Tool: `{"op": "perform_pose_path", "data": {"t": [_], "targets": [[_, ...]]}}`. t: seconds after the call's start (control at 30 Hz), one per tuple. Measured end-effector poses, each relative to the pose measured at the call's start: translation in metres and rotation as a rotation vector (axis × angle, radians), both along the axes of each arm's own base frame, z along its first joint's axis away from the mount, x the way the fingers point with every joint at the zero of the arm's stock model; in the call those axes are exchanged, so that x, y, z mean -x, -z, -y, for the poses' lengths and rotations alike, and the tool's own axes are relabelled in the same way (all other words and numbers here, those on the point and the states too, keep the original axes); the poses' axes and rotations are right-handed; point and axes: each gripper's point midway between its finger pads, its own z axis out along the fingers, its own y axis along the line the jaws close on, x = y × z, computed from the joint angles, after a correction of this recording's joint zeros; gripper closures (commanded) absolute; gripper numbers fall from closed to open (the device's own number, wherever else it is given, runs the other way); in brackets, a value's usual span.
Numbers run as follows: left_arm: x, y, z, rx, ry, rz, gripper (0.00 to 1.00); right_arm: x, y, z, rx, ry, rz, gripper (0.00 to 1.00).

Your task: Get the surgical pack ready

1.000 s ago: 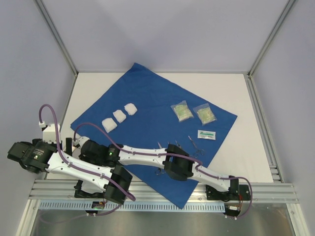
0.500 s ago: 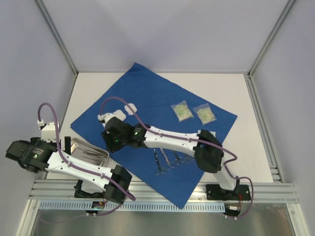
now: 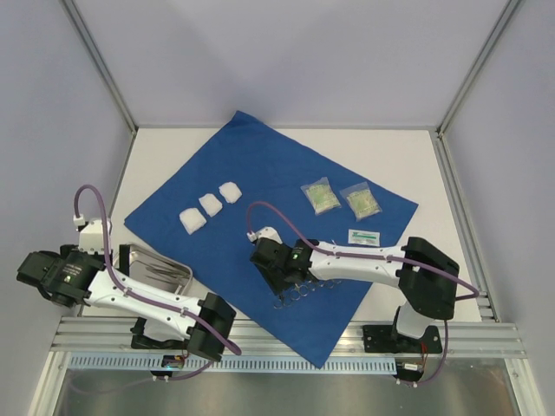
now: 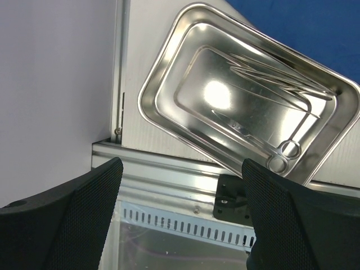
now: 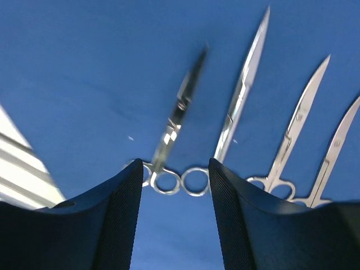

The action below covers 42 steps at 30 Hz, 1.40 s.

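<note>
Drape [image 3: 286, 165]: spread flat, set diagonally on table [image 3: 416, 165], near corner over front rail; serves as base sheet, so contents rest on it.
Gauze [image 3: 208, 206]: three pads in row, far left of drape.
Packets [image 3: 320, 196]: two side by side, far right, well apart from gauze.
Instruments [image 3: 299, 290]: row near front edge, rings toward arms, likely for easy pickup.
Right claw [image 5: 175, 164]: spread, empty, straddling one instrument's rings.
Tray [image 4: 152, 90]: off drape, beside its left edge; several instruments inside.
Left claw [image 4: 181, 164]: spread wide, empty, above tray.
</note>
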Motion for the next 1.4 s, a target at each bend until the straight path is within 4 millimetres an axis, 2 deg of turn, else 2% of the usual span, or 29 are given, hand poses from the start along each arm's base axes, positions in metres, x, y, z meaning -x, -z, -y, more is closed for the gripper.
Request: {"op": "perform_pose_path", "data": {"t": [0.07,0.13,0.27,0.7,0.8,0.9,0.93,1.0,1.4], "targets": [[0.000,0.001,0.001,-0.003,0.004,-0.002,0.05,0.006,0.014,0.015,0.045,0.013,-0.025,0.48],[0.001,0.001,0.001,-0.010,0.006,-0.004,0.05,0.009,0.018,0.019,0.057,0.020,-0.036,0.50],[0.001,0.000,0.002,-0.028,0.010,-0.002,0.05,0.007,0.019,0.015,0.039,0.027,-0.033,0.53],[0.003,0.003,0.003,-0.035,0.020,-0.011,0.04,0.013,0.049,0.006,0.064,0.030,-0.093,0.64],[0.003,0.005,0.004,-0.029,0.020,-0.013,0.04,0.012,0.050,0.005,0.066,0.034,-0.095,0.70],[0.004,0.007,0.004,-0.027,0.019,-0.016,0.04,0.011,0.051,0.003,0.065,0.043,-0.097,0.85],[0.004,0.007,0.004,-0.026,0.019,-0.016,0.04,0.011,0.051,0.003,0.064,0.046,-0.098,0.92],[0.004,0.007,0.004,-0.026,0.019,-0.016,0.04,0.011,0.051,0.003,0.063,0.051,-0.097,0.99],[0.004,0.007,0.004,-0.024,0.019,-0.017,0.04,0.011,0.046,0.001,0.048,0.056,-0.098,1.00]]}}
